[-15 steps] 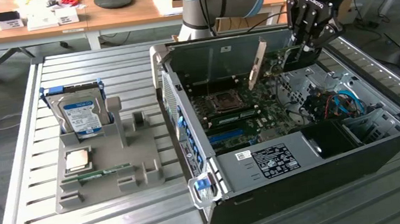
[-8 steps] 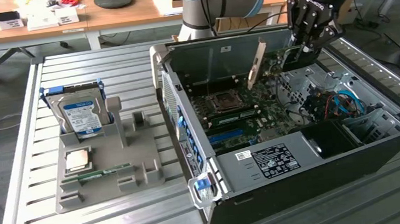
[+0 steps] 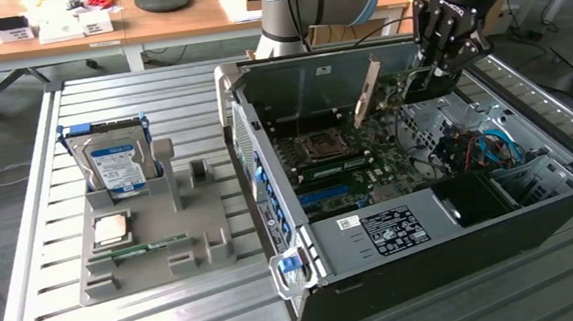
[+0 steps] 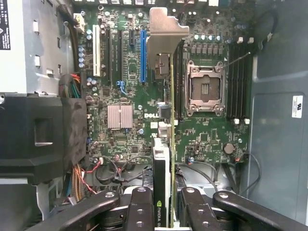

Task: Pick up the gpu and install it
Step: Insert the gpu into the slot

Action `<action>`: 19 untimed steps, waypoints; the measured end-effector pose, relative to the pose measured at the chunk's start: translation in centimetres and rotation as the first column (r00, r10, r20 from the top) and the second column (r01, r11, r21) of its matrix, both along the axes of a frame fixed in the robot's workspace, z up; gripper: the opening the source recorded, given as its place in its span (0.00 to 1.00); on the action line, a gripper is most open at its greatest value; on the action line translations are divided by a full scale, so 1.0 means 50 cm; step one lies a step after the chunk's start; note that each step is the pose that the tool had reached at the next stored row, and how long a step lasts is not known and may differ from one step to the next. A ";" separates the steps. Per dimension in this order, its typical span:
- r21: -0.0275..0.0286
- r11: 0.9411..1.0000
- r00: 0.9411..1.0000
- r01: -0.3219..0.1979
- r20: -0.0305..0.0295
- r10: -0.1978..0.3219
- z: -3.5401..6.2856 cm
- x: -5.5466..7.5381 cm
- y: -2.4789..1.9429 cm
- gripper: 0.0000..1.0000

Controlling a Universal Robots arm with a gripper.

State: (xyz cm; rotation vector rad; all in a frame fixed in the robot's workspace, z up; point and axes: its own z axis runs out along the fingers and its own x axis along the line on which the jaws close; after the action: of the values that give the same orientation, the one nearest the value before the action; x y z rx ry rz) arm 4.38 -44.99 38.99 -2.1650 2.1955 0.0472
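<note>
My gripper [image 3: 434, 75] [image 4: 163, 202] is shut on the gpu [image 3: 406, 88] [image 4: 166, 144], a thin green card with a dark face. The card hangs edge-on inside the open computer case [image 3: 266, 170], above the green motherboard [image 3: 371, 164] [image 4: 211, 139]. Its silver end bracket [image 3: 370, 88] [image 4: 166, 29] points toward the case's rear wall. In the wrist view the card lies along the board between the blue slot [image 4: 143, 55] and the CPU socket [image 4: 206, 91]. Black fingers [image 4: 139, 207] press it from both sides.
The case lies on its side on a slatted metal table [image 3: 175, 313]. A grey holder [image 3: 157, 236] at the exterior view's left carries a hard drive [image 3: 117, 165], a CPU chip and a RAM stick. A power supply [image 3: 399, 228] and cables [image 3: 480, 150] fill the case's near end.
</note>
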 end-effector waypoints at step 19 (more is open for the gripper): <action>0.033 0.999 1.000 0.004 0.007 -0.004 -0.010 -0.029 -0.0126 0.27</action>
State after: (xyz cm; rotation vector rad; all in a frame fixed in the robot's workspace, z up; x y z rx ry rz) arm 2.92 -45.62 38.50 -2.1408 2.1793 0.0751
